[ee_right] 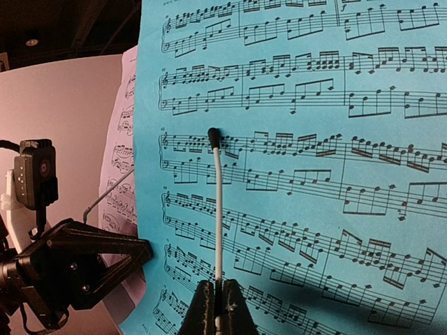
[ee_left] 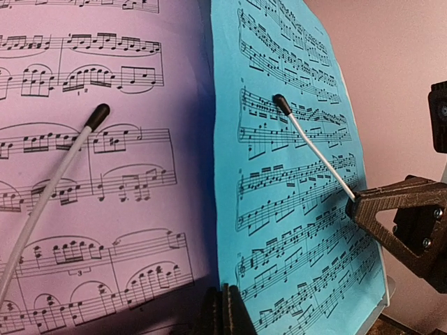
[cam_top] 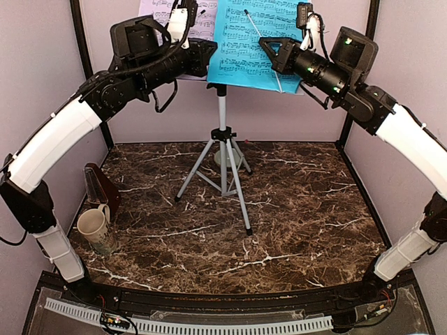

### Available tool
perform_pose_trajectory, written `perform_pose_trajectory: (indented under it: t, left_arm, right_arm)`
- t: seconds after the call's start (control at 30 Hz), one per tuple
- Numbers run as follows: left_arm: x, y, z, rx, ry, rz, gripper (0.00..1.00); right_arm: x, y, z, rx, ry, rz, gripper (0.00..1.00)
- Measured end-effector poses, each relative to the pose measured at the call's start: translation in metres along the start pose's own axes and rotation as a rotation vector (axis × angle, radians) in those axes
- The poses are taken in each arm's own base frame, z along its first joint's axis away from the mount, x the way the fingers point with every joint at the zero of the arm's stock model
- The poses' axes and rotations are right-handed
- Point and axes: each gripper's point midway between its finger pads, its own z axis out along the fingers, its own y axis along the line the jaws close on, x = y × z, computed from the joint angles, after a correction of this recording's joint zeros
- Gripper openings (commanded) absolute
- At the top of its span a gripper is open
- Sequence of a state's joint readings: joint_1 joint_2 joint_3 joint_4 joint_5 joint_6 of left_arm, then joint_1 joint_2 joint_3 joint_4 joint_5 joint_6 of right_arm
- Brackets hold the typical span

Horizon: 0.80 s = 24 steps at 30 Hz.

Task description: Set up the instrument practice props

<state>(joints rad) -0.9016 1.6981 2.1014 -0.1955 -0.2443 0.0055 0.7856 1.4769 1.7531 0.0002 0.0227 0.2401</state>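
The silver tripod music stand (cam_top: 222,139) stands mid-table, and the lilac sheet (ee_left: 105,139) and the blue sheet (ee_left: 293,209) lean side by side on its tray. A thin white rod with a black tip (ee_right: 218,209) lies across the blue sheet, with my right gripper (ee_right: 218,303) shut near its middle. A second such rod (ee_left: 56,185) crosses the lilac sheet. My left gripper (ee_left: 227,307) is shut at the blue sheet's left edge; whether it pinches the paper is unclear. The dark-brown metronome (cam_top: 100,187) sits at the table's left.
A cream mug (cam_top: 94,230) stands just in front of the metronome, near the left arm. A small pale bowl (cam_top: 227,158) shows behind the tripod legs. Both arms (cam_top: 140,70) reach high over the table, and pale walls close in on three sides.
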Motion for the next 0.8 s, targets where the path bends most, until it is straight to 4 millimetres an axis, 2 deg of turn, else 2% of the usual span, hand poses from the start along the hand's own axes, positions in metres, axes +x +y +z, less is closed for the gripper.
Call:
perform_pose_trajectory:
  t: [0.43,0.57,0.8]
  left_arm:
    - [0.012,-0.002,0.006,0.002,0.018,0.01,0.0]
    - [0.015,-0.002,0.007,0.002,0.023,0.011,0.0]
    - [0.014,-0.002,0.007,0.0,0.017,0.01,0.0]
  right_arm:
    - [0.0,0.0,0.0,0.0,0.0,-0.001,0.0]
    - [0.0,0.0,0.0,0.0,-0.003,-0.003,0.12]
    - [0.001,0.0,-0.001,0.0,-0.006,-0.004,0.39]
